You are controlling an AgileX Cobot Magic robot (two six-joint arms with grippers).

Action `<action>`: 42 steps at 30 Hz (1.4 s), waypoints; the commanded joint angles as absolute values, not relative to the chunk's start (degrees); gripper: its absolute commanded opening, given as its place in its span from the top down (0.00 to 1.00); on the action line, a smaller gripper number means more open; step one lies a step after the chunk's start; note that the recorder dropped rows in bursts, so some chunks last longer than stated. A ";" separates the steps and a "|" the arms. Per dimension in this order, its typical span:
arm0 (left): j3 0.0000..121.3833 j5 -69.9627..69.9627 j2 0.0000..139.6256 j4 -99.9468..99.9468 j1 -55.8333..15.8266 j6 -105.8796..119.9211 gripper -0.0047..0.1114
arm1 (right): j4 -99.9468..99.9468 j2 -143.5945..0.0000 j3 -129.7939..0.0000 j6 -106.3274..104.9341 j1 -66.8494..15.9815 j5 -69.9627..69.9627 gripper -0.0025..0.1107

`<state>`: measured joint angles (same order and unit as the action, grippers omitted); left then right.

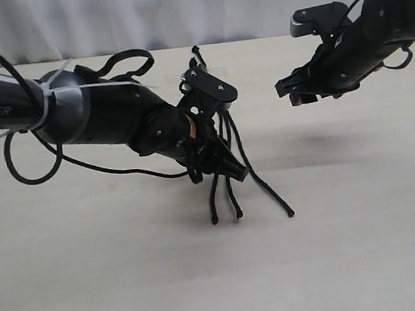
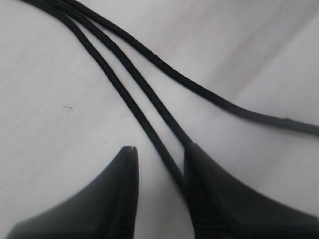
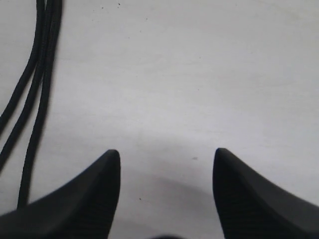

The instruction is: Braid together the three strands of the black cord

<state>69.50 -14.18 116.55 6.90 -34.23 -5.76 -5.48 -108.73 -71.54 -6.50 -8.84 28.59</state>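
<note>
L gripper (image 2: 161, 148) part-open, one strand (image 2: 123, 97) between fingers, unclamped; R gripper (image 3: 167, 151) wide apart, holding nothing.

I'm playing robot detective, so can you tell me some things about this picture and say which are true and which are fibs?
1. The left gripper is down low over the strings on the table. True.
2. The right gripper is holding a string. False: it is open and empty, off to one side of the strings.
3. The strings are braided together. False: the three lie loose, next to each other, and one bends away from the other two.
4. One string runs between the left gripper's open fingers. True.
</note>
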 commanded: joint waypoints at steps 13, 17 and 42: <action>70.08 -11.25 116.72 7.51 -35.04 -5.79 0.54 | -6.53 -108.75 -71.80 -6.40 -8.55 27.55 0.51; 70.08 -8.50 118.07 7.51 -36.42 -5.79 0.46 | -6.53 -108.75 -71.80 -6.40 -8.55 27.55 0.51; 78.04 -18.27 124.59 9.76 -34.41 -7.94 0.46 | -6.55 -108.75 -71.80 -6.40 -8.55 27.32 0.51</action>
